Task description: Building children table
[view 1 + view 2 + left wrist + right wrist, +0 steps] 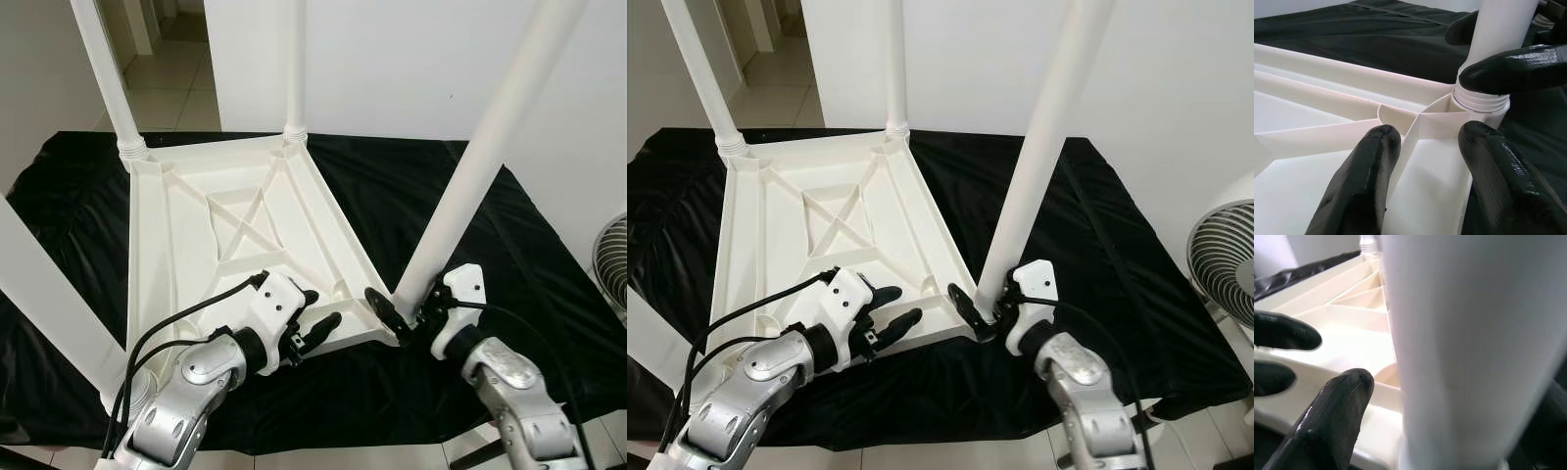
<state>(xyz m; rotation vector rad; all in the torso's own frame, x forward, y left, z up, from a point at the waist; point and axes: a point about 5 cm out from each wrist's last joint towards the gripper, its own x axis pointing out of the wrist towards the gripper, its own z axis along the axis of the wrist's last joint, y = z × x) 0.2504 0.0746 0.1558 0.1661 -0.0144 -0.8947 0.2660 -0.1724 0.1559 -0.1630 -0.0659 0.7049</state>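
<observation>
With the upturned table top lying on the black-draped worktop, the right pincer is open around the near-right leg at its socket while the left pincer stands open over the rim (steadying nothing), so the tilted leg could cross-thread or lever the top sideways.

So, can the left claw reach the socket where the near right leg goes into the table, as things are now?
Probably yes. The left claw is open beside that corner, over the upturned table, with nothing between. But the right claw is already open around the leg there.
</observation>
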